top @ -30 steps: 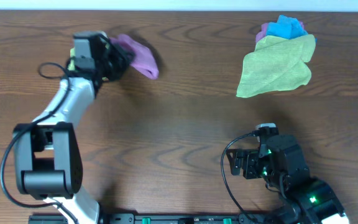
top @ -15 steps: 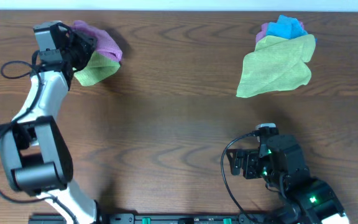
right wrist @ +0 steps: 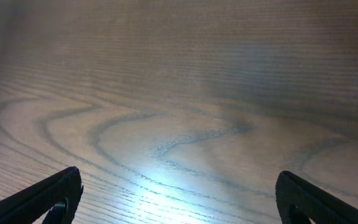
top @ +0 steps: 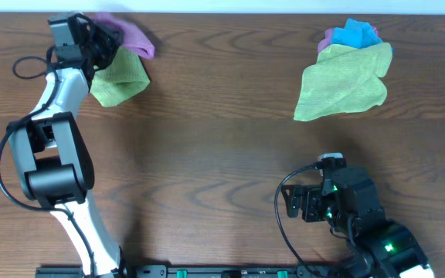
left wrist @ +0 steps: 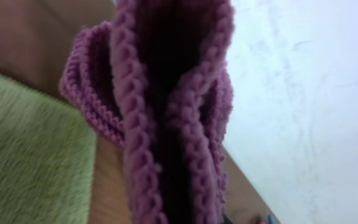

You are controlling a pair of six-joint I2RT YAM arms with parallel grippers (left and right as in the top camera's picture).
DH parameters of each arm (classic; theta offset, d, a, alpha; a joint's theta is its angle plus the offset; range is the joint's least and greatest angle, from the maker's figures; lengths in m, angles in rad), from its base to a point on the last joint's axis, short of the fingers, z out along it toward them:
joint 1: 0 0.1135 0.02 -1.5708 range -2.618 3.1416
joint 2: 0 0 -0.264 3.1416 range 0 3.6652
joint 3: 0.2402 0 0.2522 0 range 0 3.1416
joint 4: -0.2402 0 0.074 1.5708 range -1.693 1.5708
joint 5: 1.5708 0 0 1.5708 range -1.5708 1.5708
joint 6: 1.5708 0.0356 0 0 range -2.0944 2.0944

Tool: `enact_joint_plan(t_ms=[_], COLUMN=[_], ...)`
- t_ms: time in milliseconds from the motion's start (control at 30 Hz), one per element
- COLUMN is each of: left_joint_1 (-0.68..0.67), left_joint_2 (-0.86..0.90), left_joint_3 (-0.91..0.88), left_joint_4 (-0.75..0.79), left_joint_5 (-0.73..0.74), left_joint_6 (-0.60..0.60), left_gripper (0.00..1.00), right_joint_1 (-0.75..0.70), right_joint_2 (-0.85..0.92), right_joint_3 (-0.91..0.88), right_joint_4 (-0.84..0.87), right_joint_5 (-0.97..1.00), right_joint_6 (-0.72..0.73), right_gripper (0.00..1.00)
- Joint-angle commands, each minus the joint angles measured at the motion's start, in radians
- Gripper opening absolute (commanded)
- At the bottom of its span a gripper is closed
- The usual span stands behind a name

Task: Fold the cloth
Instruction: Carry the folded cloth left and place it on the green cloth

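Note:
My left gripper (top: 103, 40) is at the far left corner of the table, shut on a purple knitted cloth (top: 135, 38). In the left wrist view the purple cloth (left wrist: 166, 112) hangs bunched right in front of the camera and hides the fingers. A folded green cloth (top: 119, 79) lies on the table just below it, and it also shows in the left wrist view (left wrist: 30, 155). My right gripper (right wrist: 179, 199) is open and empty over bare wood, near the front edge in the overhead view (top: 293, 202).
A heap of cloths lies at the far right: a green cloth (top: 342, 89) on top, a blue one (top: 358, 32) and a purple one (top: 331, 37) behind it. A white wall (left wrist: 316, 93) runs along the table's far edge.
My left arm has swung left and toward the far edge, carrying the purple cloth. The green cloth under it has come into view. The right arm has not moved.

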Motion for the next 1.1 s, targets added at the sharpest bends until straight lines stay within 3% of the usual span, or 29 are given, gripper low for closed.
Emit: enact_joint_plan(t_ms=[0,567,1067], left_joint_1=[0.011,0.047,0.072], left_joint_2=[0.009,0.022,0.022], left_joint_3=[0.039,0.04,0.038], left_joint_4=[0.0,-0.214,-0.534], left_joint_5=[0.008,0.027,-0.038], left_joint_6=[0.004,0.095,0.188], left_gripper=[0.05,0.06,0.06], right_joint_1=[-0.006,-0.006,-0.006], right_joint_2=[-0.004,-0.004,-0.004], right_joint_3=[-0.006,-0.006,-0.006], right_joint_4=[-0.002,-0.001,-0.001], right_joint_5=[0.01,0.011,0.011], right_joint_6=[0.012,0.012,0.012], right_gripper=[0.99,0.99,0.99])
